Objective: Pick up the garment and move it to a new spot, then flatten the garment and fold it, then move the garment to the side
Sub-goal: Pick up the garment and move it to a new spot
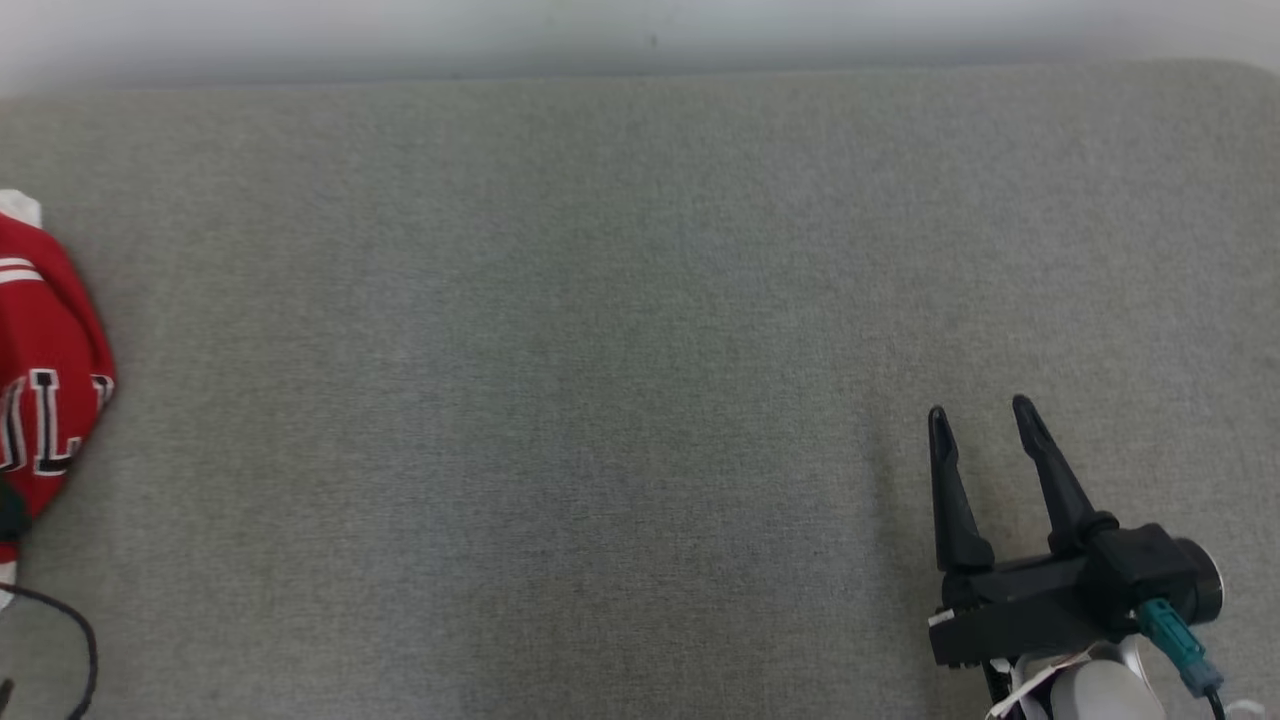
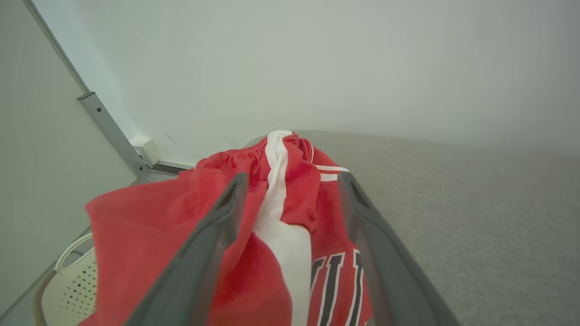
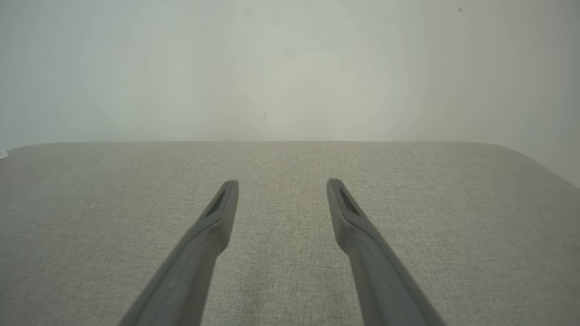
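Note:
The garment (image 1: 50, 370) is red with white stripes and black-and-white lettering, and it lies bunched at the left edge of the grey padded table (image 1: 600, 350), partly cut off by the frame. In the left wrist view the garment (image 2: 145, 226) rises in a heap. My left gripper (image 2: 292, 177) is open, with its two fingers spread to either side of the white stripe. Whether the fingers touch the cloth I cannot tell. My right gripper (image 1: 980, 408) hovers open over bare table at the lower right, far from the garment, and nothing sits between its fingers (image 3: 217, 213).
A cream perforated basket (image 2: 68, 280) stands below the table's left end, beside a grey metal post (image 2: 108, 131). A white wall (image 1: 640, 30) runs along the table's far edge. A black cable (image 1: 85, 640) loops at the lower left of the head view.

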`<state>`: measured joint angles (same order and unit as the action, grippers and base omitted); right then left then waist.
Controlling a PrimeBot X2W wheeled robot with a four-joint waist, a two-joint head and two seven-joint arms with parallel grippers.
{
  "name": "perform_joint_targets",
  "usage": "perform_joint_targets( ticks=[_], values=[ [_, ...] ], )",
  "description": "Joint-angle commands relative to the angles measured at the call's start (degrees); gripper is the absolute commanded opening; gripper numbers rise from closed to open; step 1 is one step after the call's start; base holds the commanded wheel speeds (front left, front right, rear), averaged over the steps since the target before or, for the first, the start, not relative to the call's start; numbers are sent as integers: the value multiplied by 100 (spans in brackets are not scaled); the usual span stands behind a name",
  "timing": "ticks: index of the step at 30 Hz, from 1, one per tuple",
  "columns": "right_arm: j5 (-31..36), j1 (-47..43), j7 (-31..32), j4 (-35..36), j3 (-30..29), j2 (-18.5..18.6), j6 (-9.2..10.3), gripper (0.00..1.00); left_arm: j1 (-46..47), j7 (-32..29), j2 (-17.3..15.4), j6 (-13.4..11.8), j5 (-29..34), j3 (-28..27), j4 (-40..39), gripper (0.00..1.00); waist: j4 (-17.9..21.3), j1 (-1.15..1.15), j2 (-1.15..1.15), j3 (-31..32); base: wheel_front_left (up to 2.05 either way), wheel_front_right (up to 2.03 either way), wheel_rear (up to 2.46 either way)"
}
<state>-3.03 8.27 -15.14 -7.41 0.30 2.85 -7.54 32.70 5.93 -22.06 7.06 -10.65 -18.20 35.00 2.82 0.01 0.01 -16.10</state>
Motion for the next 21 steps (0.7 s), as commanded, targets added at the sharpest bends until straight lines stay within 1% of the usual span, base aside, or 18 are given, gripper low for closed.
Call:
perform_joint_targets(
  ticks=[1, 5, 8, 14, 17, 18, 19, 20, 21],
  values=[
    [-45, 62, -7, 20, 6, 5, 10, 100, 93, -63, -56, -9, -24, 23, 82, 100, 182, -1, -1, -226, 0, 0, 0],
    [-71, 117, -7, 4, -17, 6, 10, 100, 280, -384, -247, -2, 32, 115, 493, 100, 231, -1, -1, -329, 0, 0, 0],
    [-97, 166, -7, -16, -26, 8, 10, 100, 368, -650, -329, -59, 27, 135, 824, 100, 257, -1, -1, -372, 0, 0, 0],
    [-126, 222, -7, -38, -30, 7, 10, 100, 537, -1196, -342, -240, -59, 138, 1407, 100, 298, -1, -1, -400, 0, 0, 0],
    [-134, 203, -7, -42, -51, 7, 10, 100, 610, -1371, -327, -270, -59, 201, 1637, 100, 285, -1, -1, -404, 0, 0, 0],
    [-128, 200, -7, -48, -49, 6, 10, 100, 612, -1416, -334, -260, -36, 237, 1714, 86, 282, -1, -1, -404, 0, 0, 0],
    [-120, 199, -7, -48, -50, 6, 10, 100, 638, -1417, -330, -253, -49, 243, 1758, 30, 278, -1, -1, -402, 0, 0, 0],
    [-117, 201, -7, -48, -61, 7, 10, 100, 664, -1398, -333, -245, -67, 249, 1797, 0, 274, -1, -1, -397, 0, 0, 0],
    [-111, 201, -7, -55, -74, 8, 10, 100, 687, -1373, -338, -235, -63, 272, 1836, 0, 266, -1, -1, -383, 0, 0, 0]
  ],
)
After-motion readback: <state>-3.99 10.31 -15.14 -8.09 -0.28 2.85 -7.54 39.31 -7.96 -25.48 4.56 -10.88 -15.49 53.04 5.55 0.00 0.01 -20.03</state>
